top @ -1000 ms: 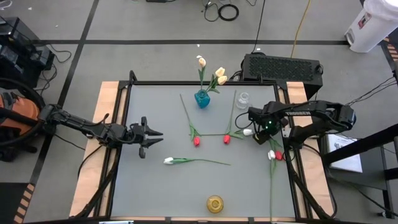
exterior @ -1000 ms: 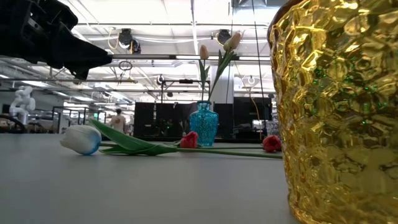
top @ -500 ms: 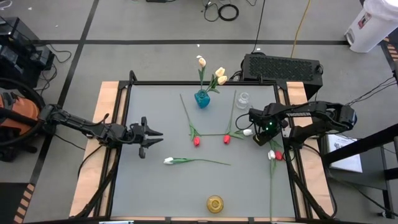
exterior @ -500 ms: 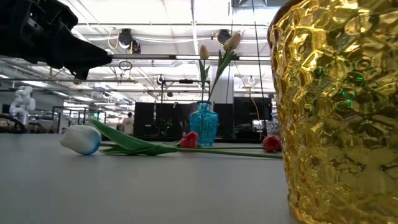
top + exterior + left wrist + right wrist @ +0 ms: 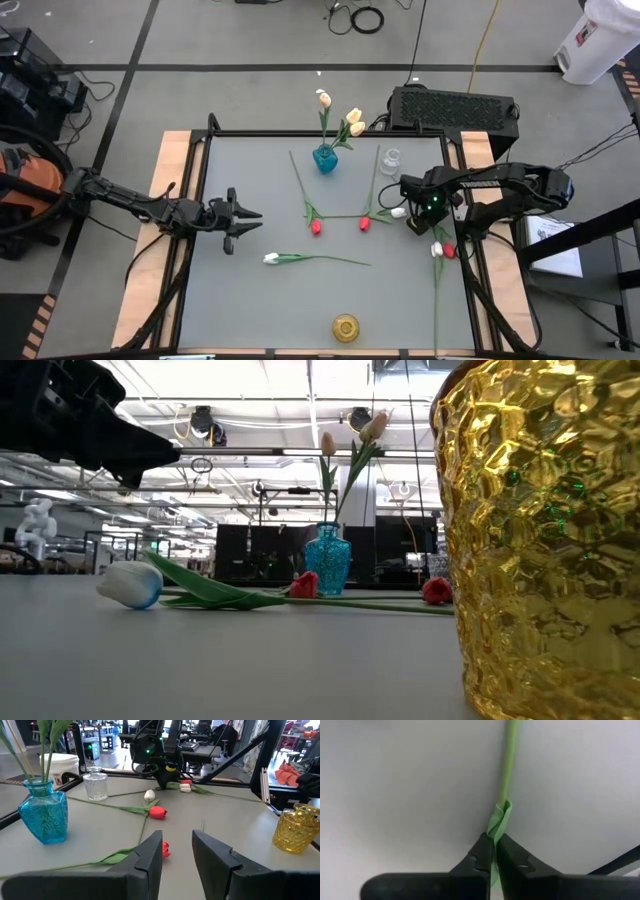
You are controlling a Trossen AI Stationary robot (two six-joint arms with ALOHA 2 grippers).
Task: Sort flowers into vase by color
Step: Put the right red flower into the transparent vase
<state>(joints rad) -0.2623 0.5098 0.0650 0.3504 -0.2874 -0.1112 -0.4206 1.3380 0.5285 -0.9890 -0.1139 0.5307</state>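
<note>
vase (image 5: 325, 158) at table's (image 5: 250, 310) rear — tulips (image 5: 340, 218) probably loose before it

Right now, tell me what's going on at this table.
The robot is sorting tulips into vases. The right pincer, low at the table's right side, has shut on a green flower stem lying there. The left pincer waits open over the left side. The blue vase already holds cream-yellow tulips; red and white ones lie loose, and the gold vase stands empty.
</note>
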